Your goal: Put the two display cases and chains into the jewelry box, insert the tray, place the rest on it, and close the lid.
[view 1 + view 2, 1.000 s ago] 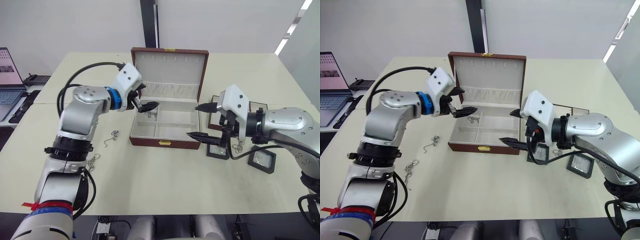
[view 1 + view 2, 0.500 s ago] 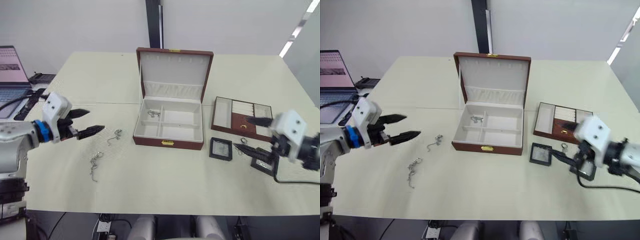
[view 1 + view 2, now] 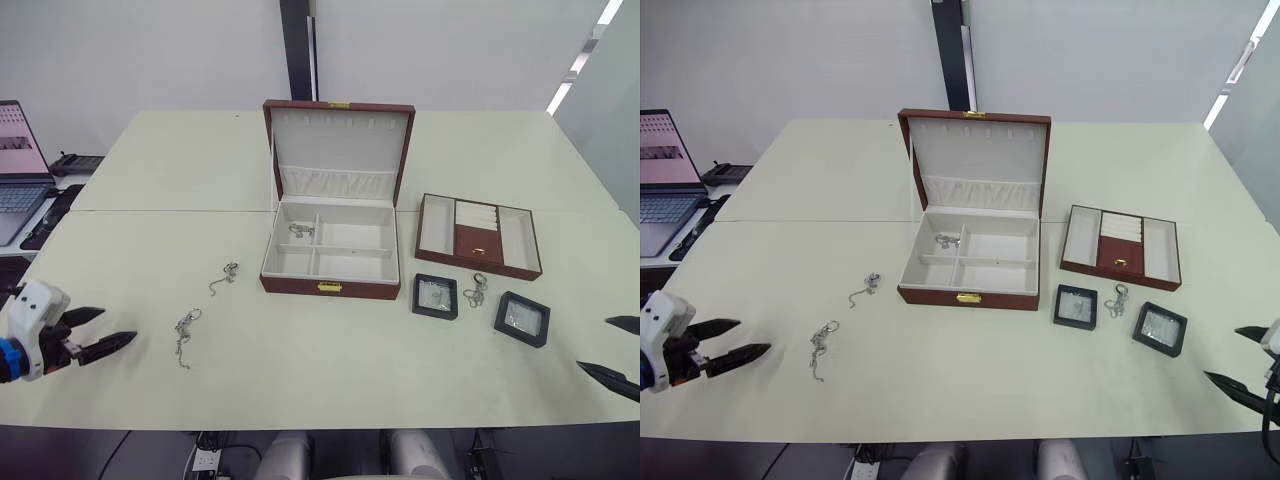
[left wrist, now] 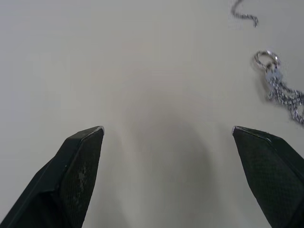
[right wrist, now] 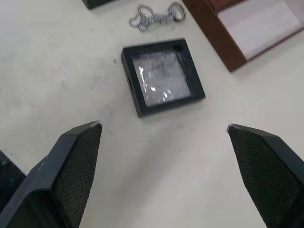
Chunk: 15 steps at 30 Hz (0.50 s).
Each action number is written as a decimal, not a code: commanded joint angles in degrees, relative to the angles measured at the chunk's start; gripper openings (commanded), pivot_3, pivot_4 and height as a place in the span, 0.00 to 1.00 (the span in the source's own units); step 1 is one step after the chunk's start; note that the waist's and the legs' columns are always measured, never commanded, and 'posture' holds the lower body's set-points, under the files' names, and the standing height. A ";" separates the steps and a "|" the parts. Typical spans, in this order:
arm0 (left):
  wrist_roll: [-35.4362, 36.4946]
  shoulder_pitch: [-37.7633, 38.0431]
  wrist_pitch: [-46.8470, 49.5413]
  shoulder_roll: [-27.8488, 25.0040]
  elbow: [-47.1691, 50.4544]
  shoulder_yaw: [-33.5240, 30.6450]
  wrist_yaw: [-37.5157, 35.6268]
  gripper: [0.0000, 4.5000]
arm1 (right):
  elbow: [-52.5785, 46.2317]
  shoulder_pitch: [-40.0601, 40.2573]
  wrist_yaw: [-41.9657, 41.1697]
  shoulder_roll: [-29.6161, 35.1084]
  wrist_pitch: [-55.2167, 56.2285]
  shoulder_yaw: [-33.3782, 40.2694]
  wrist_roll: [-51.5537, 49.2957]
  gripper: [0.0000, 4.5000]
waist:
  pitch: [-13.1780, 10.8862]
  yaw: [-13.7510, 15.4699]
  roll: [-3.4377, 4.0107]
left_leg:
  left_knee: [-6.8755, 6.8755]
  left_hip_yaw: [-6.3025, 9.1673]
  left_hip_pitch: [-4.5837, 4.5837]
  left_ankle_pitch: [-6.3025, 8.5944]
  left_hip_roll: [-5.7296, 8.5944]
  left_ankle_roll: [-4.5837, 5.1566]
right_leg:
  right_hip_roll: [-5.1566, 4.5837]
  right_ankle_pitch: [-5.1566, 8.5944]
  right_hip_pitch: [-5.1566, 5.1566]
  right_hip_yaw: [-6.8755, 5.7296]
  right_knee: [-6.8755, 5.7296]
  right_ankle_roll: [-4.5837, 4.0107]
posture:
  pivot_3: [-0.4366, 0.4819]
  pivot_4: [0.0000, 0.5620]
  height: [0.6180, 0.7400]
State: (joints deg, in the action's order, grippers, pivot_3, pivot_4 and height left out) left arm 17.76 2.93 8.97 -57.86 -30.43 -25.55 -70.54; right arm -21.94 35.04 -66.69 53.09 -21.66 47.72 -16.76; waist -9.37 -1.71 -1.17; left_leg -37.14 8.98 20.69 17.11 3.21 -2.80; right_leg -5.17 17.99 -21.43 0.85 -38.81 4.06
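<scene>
dark red-brown cream-lined jewelry box (image 3: 330,252): lid (image 3: 340,150) upright, one thin silver chain (image 3: 301,230) inside. left gripper (image 3: 97,332), right gripper (image 3: 618,352): both spread wide, empty.

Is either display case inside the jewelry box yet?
No, both display cases lie on the table to the right of the open jewelry box, with a chain between them.

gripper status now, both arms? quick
Left gripper: open, holding nothing, over bare table beside a thin silver chain.
Right gripper: open, holding nothing, over the table beside a small square black-framed display case.
</scene>
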 commanded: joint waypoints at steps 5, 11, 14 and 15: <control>1.86 3.39 -0.55 -1.45 1.87 -3.94 -0.56 1.00 | -0.86 0.54 -0.84 -0.09 -0.06 3.14 -0.52 1.00 | 0.00 -0.01 0.00 | 0.07 -0.03 -0.08 0.00 -0.05 0.00 | 0.00 0.01 0.01 0.03 0.01 -0.01 | 0.48 0.27 1.00; 2.34 3.66 -0.08 -1.37 3.49 -3.76 -0.60 1.00 | -1.10 0.01 -0.79 0.42 -0.60 2.97 -0.34 1.00 | 0.00 0.03 0.00 | 0.09 -0.02 -0.06 0.00 -0.06 -0.01 | 0.00 0.01 0.02 0.01 0.06 -0.01 | 0.48 0.27 1.00; 2.88 3.99 1.13 -0.63 5.88 -3.44 -0.01 1.00 | -1.05 -1.63 -0.27 1.22 -0.61 2.85 -0.40 1.00 | 0.00 0.01 0.00 | 0.09 -0.01 -0.06 0.00 -0.06 -0.01 | 0.00 0.01 0.02 0.01 0.06 -0.01 | 0.48 0.27 1.00; 3.01 4.30 1.57 -0.42 6.78 -3.43 0.13 1.00 | -1.37 -2.99 -0.03 1.94 -1.14 2.60 -1.00 1.00 | 0.00 -0.03 0.00 | 0.09 -0.02 -0.07 0.00 -0.06 -0.01 | 0.00 0.01 0.01 0.02 0.06 -0.01 | 0.48 0.27 1.00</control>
State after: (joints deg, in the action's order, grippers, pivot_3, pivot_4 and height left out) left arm 19.47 6.76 9.95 -57.86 -25.93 -27.38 -70.61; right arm -22.23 33.56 -67.30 53.69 -22.30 48.39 -17.00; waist -9.36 -1.75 -1.17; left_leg -37.04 8.94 20.61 17.11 3.15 -2.80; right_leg -5.17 18.00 -21.42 0.88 -38.75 4.05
